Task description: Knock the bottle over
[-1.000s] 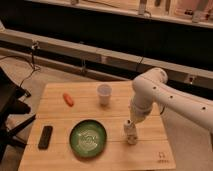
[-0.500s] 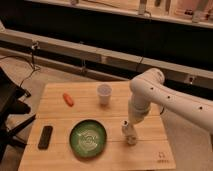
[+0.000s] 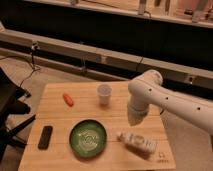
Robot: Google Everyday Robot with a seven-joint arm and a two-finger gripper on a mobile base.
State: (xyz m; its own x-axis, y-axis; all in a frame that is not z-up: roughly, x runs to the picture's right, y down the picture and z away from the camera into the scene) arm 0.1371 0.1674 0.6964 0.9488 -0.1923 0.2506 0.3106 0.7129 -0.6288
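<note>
I see the bottle (image 3: 136, 142) lying on its side at the lower right of the tabletop (image 3: 55, 92), just right of the green bowl (image 3: 88, 138), with the gripper (image 3: 134, 118) directly above it.

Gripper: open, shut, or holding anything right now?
Gripper: above the toppled bottle, at the wooden table's right side, holding nothing visible.

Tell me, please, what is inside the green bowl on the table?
The green bowl shows only a pale pattern or gleam inside; no object can be made out. The bottle lies on its side beside it, outside. The gripper hangs above the bottle, not over the bowl.
</note>
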